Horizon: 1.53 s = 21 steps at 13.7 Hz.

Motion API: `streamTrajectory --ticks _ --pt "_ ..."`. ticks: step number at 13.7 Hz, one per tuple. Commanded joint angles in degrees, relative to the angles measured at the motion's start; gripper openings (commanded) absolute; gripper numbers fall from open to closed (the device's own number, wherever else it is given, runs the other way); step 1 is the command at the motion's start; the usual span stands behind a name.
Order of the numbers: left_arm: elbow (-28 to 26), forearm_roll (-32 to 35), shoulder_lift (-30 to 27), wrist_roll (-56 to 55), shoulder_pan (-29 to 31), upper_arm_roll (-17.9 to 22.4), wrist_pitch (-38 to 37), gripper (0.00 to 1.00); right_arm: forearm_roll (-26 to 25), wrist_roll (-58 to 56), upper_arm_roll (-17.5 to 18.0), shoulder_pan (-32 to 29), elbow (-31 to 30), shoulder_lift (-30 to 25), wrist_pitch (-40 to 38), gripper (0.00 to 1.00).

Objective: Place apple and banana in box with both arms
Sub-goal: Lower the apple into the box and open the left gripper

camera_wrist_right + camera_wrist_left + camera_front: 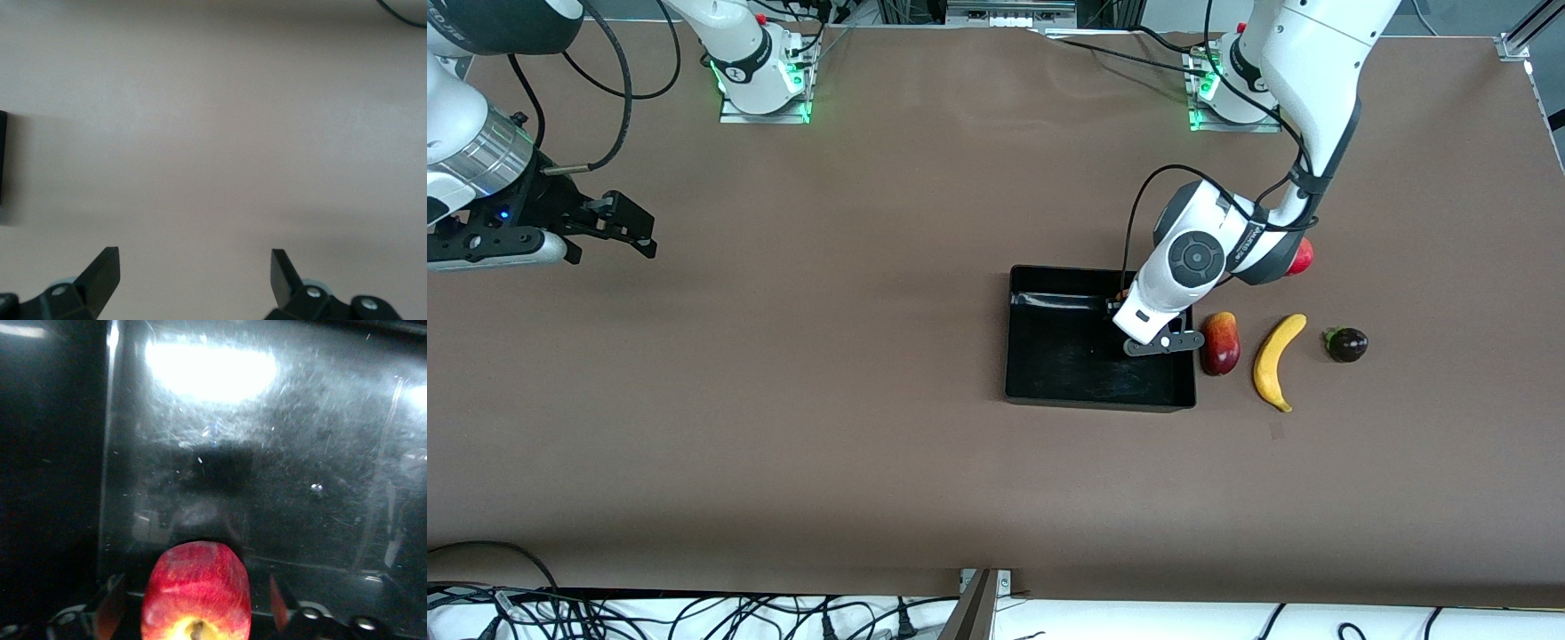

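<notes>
The left gripper (1120, 307) is down inside the box (1049, 378), in the part of it toward the left arm's end of the table. In the left wrist view the apple (196, 593) sits between the two fingers (110, 607), stem dimple toward the camera, with the glossy black floor of the box just under it. A small gap shows on each side of the apple, so I cannot tell if the fingers are pressing on it or are already apart from it.

The banana (1276, 360) lies on the table outside the box, between a red-and-yellow mango (1220, 342) and a small dark fruit (1346, 344). The mango is just beside the box wall. A red round fruit (1302, 258) is partly hidden by the left arm.

The right gripper (618, 233) waits over bare table at the right arm's end, well apart from the box, with its fingers (103, 270) spread wide and nothing between them.
</notes>
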Motion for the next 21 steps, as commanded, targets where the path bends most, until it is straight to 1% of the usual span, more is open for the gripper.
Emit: streamTrajectory --ticks 1,2,3,5,6,7,9,11,12,13,14,15,16,17,18,19,20,21 --pt "7.8 0.1 -4.4 0.1 0.6 1.5 -13.5 1.0 -0.1 0.2 0.5 -0.3 1.1 0.3 -0.2 1.0" --pt "12.3 0.1 -4.4 1.5 2.4 1.7 -19.5 1.0 -0.1 0.2 0.5 -0.3 1.1 0.3 -0.2 1.0" --pt "14.9 0.2 -4.2 5.8 3.8 1.8 -23.2 1.0 0.0 0.2 0.5 -0.3 1.1 0.3 -0.2 1.0" --pt "15.5 2.5 -4.2 19.9 8.9 1.9 -23.9 1.0 0.0 0.2 0.5 -0.3 1.1 0.3 -0.2 1.0" --pt "15.2 3.8 -3.8 29.3 12.1 1.8 -23.6 1.0 0.0 0.2 0.5 -0.3 1.1 0.3 -0.2 1.0" --pt "14.9 4.2 -3.3 36.5 14.1 1.8 -22.6 1.0 0.1 0.2 0.5 -0.3 1.1 0.3 -0.2 1.0" --pt "11.5 4.5 -3.1 45.2 17.4 1.8 -17.5 1.0 0.1 0.2 0.5 -0.3 1.1 0.2 -0.2 1.0" --pt "4.9 4.6 -3.1 54.2 19.5 1.8 -10.3 1.0 0.1 0.3 0.5 -0.3 1.1 0.3 -0.2 1.0" --pt "1.1 5.1 -3.3 55.2 19.5 1.9 -6.9 1.0 0.1 0.3 0.5 -0.3 1.1 0.2 -0.2 1.0" --pt "-2.6 8.4 -3.3 55.5 20.0 1.8 -1.7 1.0 0.1 0.3 0.6 -0.3 1.1 0.3 -0.2 1.0" --pt "-6.9 12.1 -3.3 55.5 20.3 1.8 5.5 1.0 0.1 0.3 0.5 -0.3 1.1 0.2 -0.2 1.0" --pt "-9.4 13.8 -3.3 55.5 21.4 1.8 10.2 1.0 0.1 0.3 0.5 -0.3 1.1 0.2 -0.2 1.0" --pt "-9.9 14.2 -2.8 55.5 22.0 1.8 11.6 1.0 0.1 0.3 0.5 -0.3 1.1 0.2 -0.2 1.0" --pt "-9.9 14.2 -2.2 55.5 22.0 1.8 12.0 0.83 0.1 0.3 0.5 -0.3 1.1 0.2 -0.2 1.0" --pt "-10.0 14.2 -2.0 55.5 22.1 1.8 12.2 0.57 0.1 0.3 0.5 -0.3 1.1 0.2 -0.2 1.0" --pt "-10.0 14.2 -1.6 55.5 22.1 1.8 12.3 0.47 0.1 0.3 0.6 -0.3 1.1 0.2 -0.2 1.0" --pt "-10.0 14.2 -0.9 55.5 22.2 1.8 12.8 0.34 0.1 0.3 0.6 -0.3 1.1 0.2 -0.3 1.0" --pt "-10.0 14.2 -0.8 55.5 22.5 1.8 12.9 0.15 0.1 0.3 0.6 -0.3 1.1 0.2 -0.3 1.0"
